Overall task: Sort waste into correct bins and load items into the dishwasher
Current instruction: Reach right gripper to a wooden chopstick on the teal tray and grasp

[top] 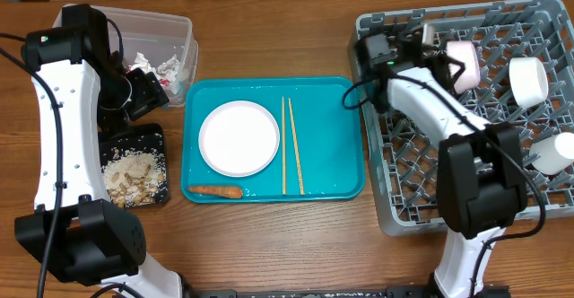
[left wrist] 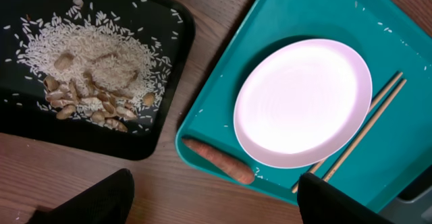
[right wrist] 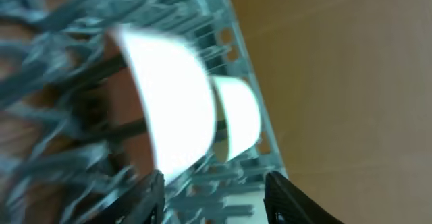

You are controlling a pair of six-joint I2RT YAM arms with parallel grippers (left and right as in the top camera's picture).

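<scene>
The left hand (left wrist: 216, 200) is seen released, fingers spread wide. The carrot (left wrist: 219, 161) is found just behind at 6 o'clock, on the near rim of the teal tray (left wrist: 304, 8). Its long axis is laid from 10 to 4 o'clock, nearly along the finger line, so a wrist turn is probably needed. Far off at the rack (top: 404, 168), the right hand is about half open.

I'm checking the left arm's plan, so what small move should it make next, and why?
Probably lower the left gripper onto the carrot. It is open and empty, the carrot lies loose at the tray edge just behind, and the black bin holding rice sits beside the tray.
</scene>
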